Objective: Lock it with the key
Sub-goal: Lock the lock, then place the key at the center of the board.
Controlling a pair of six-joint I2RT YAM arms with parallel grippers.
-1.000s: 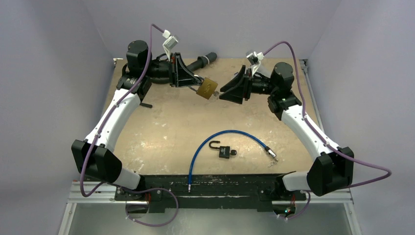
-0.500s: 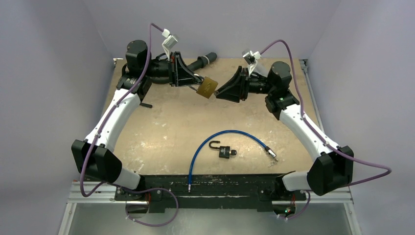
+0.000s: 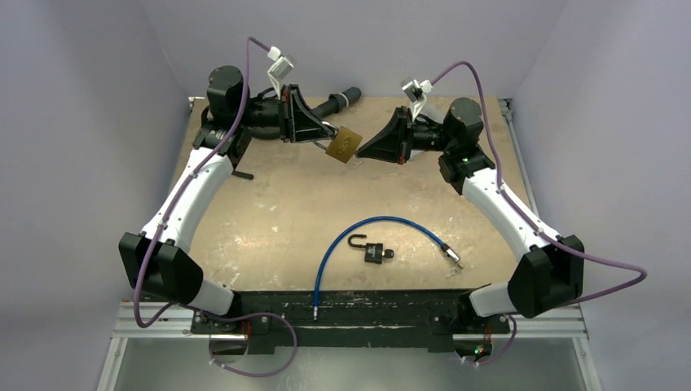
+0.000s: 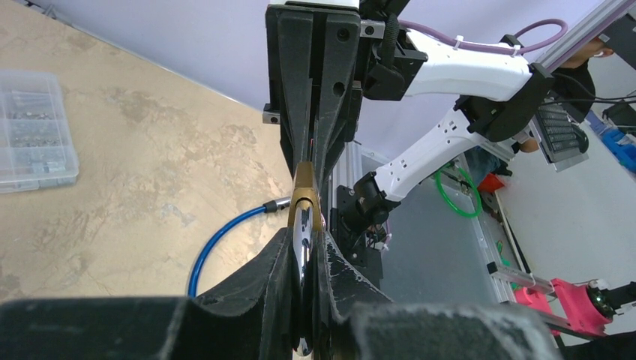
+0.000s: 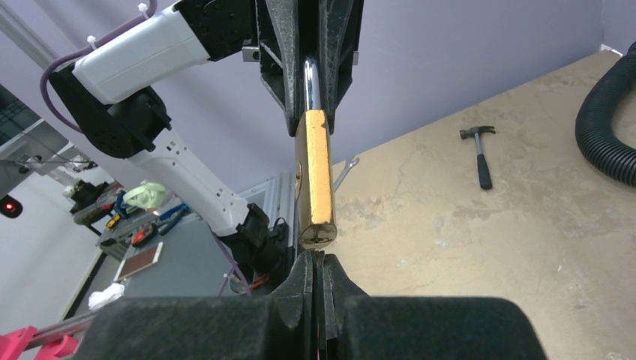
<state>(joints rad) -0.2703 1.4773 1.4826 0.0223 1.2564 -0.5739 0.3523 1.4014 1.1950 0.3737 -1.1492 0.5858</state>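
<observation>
1. Your rectangular brass padlock hung in the air over the far side of the worn tan table, with the left gripper pinching its steel shackle.
2. The right gripper had its fingers pressed together just beside the lock's base.
3. Only the right wrist view showed you that base edge-on. Only the overhead view showed the small black padlock.
4. You could not tell whether a key sat between the right fingers.

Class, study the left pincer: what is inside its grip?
The left pincer clamps the padlock's steel loop, and the brass body sticks out beyond the tips. The loop's far end is covered by the fingers, so it cannot be seen.
</observation>
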